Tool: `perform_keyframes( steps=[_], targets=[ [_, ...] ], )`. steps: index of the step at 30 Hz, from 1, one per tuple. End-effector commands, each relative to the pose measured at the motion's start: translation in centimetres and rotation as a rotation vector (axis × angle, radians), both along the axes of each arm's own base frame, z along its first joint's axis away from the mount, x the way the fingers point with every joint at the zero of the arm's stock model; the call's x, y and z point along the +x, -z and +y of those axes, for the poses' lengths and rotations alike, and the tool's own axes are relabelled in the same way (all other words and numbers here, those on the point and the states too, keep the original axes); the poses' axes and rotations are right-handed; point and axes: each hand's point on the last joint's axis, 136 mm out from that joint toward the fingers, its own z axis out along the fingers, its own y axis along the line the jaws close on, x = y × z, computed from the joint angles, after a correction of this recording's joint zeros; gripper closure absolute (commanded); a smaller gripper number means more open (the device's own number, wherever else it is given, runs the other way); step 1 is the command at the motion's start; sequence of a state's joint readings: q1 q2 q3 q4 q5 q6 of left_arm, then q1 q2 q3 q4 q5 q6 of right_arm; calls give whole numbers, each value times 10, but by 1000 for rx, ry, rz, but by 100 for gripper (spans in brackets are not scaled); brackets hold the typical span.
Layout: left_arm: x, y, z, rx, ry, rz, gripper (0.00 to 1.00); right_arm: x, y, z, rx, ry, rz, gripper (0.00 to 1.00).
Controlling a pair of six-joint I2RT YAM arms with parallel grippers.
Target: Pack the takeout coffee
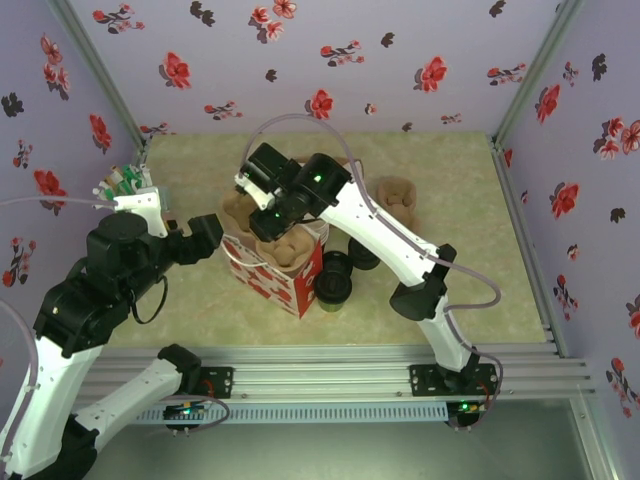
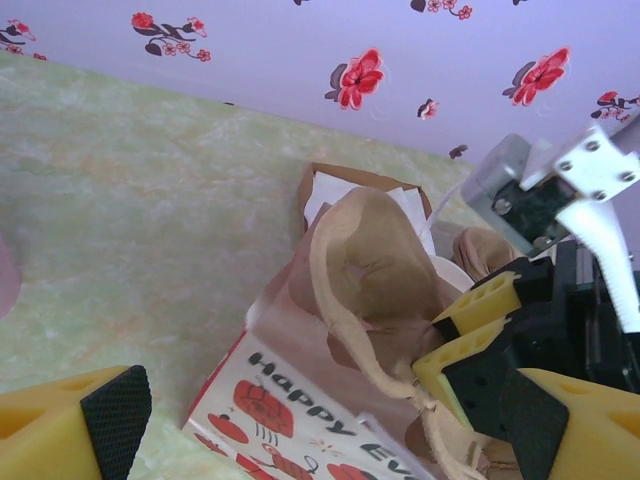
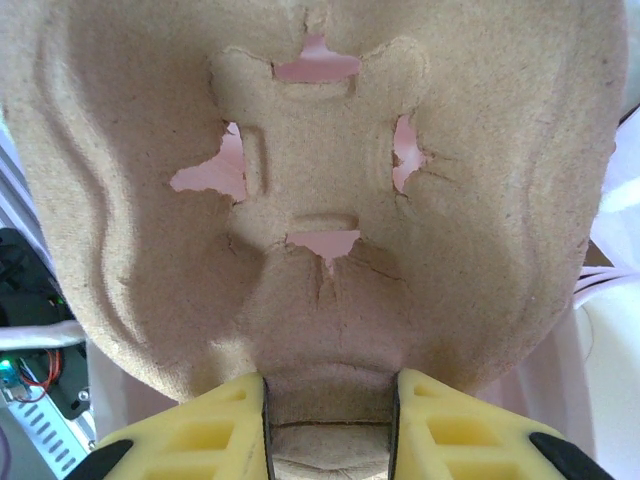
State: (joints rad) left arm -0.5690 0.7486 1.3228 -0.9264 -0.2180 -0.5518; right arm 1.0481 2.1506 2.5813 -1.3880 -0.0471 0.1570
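Purple flower walls [image 1: 400, 60] around a green table [image 1: 480, 250]. Near its front edge, a red-and-white bag [image 2: 285, 400] reading "Happy Eve…", with the dark takeout coffee [image 1: 335, 287] just right of it. Left gripper [image 1: 208, 236] spread wide by the bag, right gripper [image 3: 330, 440] pinching a brown pulp tray [image 3: 320, 200].

Bright, even light; soft shadows, blurred close foregrounds.

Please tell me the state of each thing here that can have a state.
paper bag: upright, mouth open.
pulp carrier: gripped at its edge, at the paper bag mouth.
right hand: shut on the pulp carrier.
left hand: open, beside the paper bag.
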Motion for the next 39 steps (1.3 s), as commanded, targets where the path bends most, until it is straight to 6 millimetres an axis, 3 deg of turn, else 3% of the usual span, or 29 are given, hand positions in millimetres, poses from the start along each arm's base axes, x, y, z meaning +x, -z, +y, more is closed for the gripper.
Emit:
perform_keyframes(
  steps=[1,25,35,39],
  targets=[
    [5,-4,1,-18,-26,-16,7,-5,18,-1,-74,-32,0,70],
    [8,0,0,-12,-25,-8,7,-10,69,-3,-243,-50,29,72],
    [7,1,0,-13,-26,-7,7,-14,66,-4,-251,-64,15,73],
    [6,2,1,-16,-26,-8,7,-14,74,-3,-270,-71,25,72]
  ],
)
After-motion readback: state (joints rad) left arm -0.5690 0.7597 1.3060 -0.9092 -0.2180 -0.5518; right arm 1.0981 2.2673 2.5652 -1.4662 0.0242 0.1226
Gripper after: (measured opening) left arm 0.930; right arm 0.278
